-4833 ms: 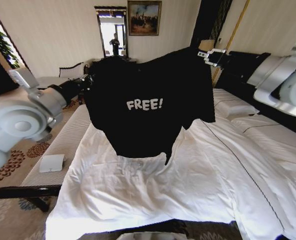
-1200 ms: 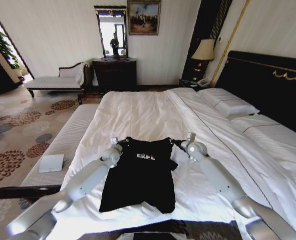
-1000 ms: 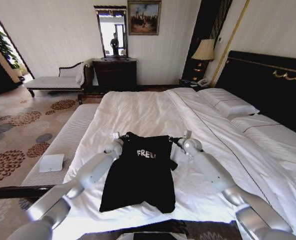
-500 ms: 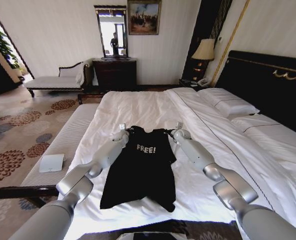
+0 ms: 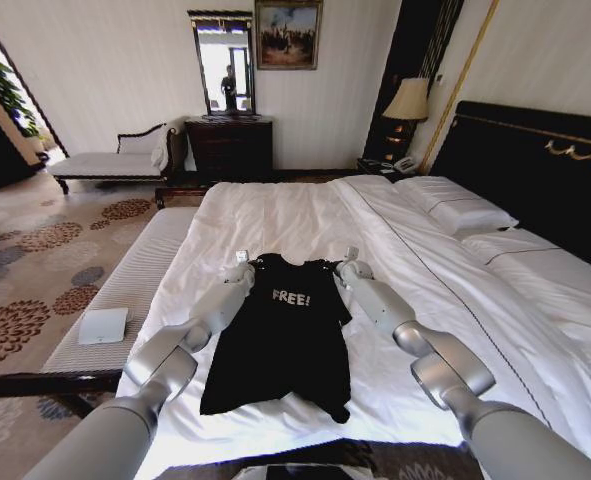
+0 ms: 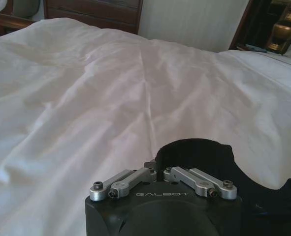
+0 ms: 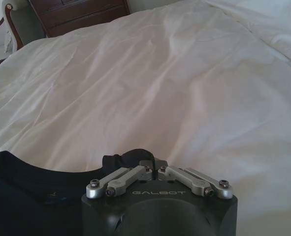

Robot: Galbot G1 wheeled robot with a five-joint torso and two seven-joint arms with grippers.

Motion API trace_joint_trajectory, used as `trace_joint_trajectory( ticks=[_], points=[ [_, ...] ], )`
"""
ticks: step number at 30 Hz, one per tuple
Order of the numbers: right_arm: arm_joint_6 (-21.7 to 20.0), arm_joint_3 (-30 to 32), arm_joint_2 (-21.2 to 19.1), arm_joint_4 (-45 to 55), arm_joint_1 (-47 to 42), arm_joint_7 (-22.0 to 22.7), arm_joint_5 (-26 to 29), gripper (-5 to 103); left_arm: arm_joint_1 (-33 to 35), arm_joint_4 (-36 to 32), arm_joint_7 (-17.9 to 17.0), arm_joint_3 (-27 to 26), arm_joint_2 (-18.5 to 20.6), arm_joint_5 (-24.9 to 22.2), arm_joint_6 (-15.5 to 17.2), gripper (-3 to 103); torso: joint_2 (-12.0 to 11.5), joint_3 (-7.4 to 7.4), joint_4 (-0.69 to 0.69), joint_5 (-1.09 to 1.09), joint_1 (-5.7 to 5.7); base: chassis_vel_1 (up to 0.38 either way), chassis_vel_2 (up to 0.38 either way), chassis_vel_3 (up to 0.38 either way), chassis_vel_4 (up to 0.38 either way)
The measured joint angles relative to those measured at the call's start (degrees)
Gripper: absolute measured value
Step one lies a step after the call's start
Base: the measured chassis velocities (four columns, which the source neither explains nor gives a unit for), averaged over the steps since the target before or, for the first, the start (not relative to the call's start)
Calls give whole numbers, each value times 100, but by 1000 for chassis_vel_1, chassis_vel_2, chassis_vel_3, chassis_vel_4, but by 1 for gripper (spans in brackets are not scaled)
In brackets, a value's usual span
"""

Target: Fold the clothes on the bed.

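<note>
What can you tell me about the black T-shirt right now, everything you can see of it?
The black T-shirt is soft, short-sleeved fabric with white "FREE!" lettering on the chest. It lies face up and stretched lengthwise on the bed, collar toward the far end and hem nearest the robot, with a small corner sticking out at the hem. The left gripper is shut on one shoulder and the right gripper on the other. The wrist views show dark cloth bunched at each gripper's fingers, the neckband between them.

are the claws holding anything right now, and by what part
Both hold the black T-shirt by its shoulders: left claw on one, right claw on the other, shirt spread on the bed.
</note>
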Motion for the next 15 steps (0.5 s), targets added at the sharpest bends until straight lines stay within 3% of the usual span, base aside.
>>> trace_joint_trajectory(
  ticks=[5, 15],
  points=[
    [310, 116, 219, -535, 177, -82, -169, 0, -43, 258, -23, -331, -93, 161, -33, 1, 0, 0, 1, 0, 0, 0, 0, 0, 0],
    [759, 200, 444, -968, 373, -273, -307, 0, -135, 348, 171, -394, -83, 208, -91, 1, 0, 0, -1, -1, 0, 0, 0, 0, 0]
  ],
)
